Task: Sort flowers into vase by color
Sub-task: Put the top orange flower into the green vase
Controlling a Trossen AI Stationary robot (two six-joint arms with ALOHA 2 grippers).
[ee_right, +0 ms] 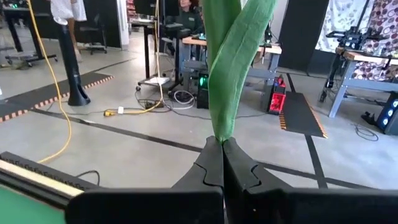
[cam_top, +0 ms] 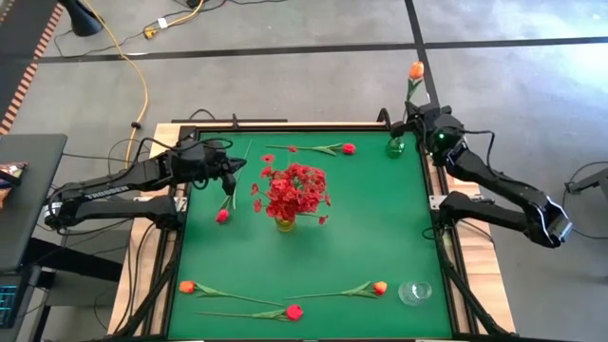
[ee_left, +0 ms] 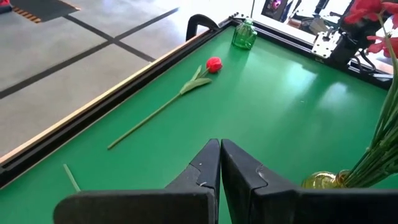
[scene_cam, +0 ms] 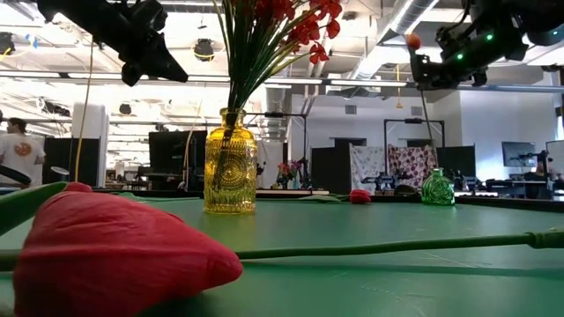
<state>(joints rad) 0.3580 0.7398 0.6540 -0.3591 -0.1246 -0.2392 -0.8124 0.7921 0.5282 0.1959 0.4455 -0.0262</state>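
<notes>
The right gripper (cam_top: 425, 116) is raised over the far right corner of the green table (cam_top: 380, 228), its fingers (ee_right: 214, 163) pressed together on the leafy stem of an orange tulip (cam_top: 416, 70), whose bud stands above the small green vase (cam_top: 396, 146) set in that corner. The left gripper (cam_top: 231, 174) is raised above the left part of the table, its fingers (ee_left: 208, 168) closed against each other; a thin stem runs past it in the high view down to a red-pink tulip (cam_top: 222, 216) near the table's left edge, but whether the fingers pinch that stem cannot be told. A yellow vase (cam_top: 286, 224) at mid-table holds the bushy red sprigs (cam_top: 294, 188). A second red-pink tulip (cam_top: 348, 148) lies flat along the far edge, left of the green vase. Along the near edge lie two orange tulips (cam_top: 187, 286) (cam_top: 379, 287) and one red tulip (cam_top: 294, 311), with a clear glass vase (cam_top: 415, 291) near the right-hand orange one
</notes>
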